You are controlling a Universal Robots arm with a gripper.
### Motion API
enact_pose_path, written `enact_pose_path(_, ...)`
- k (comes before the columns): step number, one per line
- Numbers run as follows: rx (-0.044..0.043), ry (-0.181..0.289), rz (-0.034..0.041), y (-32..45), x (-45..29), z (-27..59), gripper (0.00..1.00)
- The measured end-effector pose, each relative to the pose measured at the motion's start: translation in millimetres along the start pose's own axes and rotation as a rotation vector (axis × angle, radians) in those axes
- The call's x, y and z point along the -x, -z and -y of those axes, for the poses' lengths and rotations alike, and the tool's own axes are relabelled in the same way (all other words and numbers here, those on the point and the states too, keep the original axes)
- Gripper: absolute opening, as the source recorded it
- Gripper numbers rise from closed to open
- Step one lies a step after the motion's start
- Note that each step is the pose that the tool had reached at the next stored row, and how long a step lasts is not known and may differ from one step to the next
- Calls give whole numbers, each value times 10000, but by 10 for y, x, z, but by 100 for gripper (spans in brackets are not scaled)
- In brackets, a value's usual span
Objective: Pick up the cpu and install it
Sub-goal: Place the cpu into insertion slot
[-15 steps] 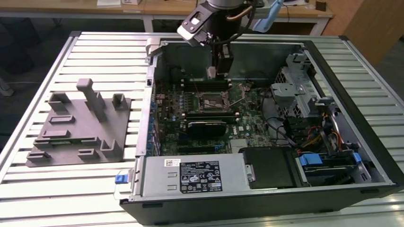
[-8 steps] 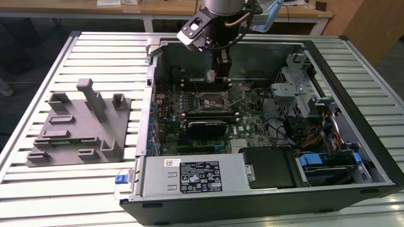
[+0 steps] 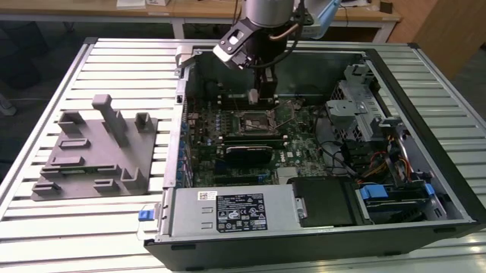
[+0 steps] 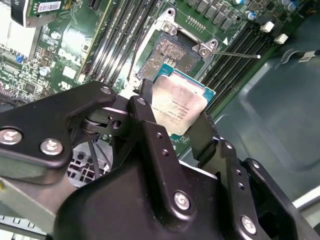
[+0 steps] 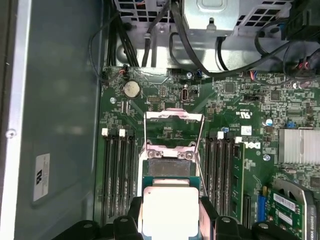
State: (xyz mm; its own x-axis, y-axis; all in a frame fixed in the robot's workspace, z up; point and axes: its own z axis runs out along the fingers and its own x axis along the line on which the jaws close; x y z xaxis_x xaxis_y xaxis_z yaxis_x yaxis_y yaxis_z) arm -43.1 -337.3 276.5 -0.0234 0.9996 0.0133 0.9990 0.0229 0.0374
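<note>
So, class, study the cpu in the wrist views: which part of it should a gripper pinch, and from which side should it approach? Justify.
Pinch the cpu by two opposite thin edges, approaching from its metal-top side. It is a flat square, so only the edges offer parallel faces, and that leaves the underside free to face the open socket. The gripper holds it this way.

The open square grey socket [image 4: 174, 52] is left uncovered from above, but is hemmed in by black memory slots [image 5: 118, 175], a raised metal load plate [image 5: 173, 125] and a thin steel lever [image 4: 237, 53]
</note>
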Motion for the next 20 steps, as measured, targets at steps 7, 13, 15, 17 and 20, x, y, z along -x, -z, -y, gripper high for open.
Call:
enact_pose_path(7, 0, 0, 1, -110, 2, 4, 53)
enact_pose_path(13, 0, 0, 0, -171, 2, 7, 53)
enact_pose_path(15, -1, 0, 1, -182, 2, 7, 53)
enact_pose_path(17, -1, 0, 1, -192, 3, 7, 53)
enact_pose_path(20, -1, 0, 1, -210, 3, 8, 53)
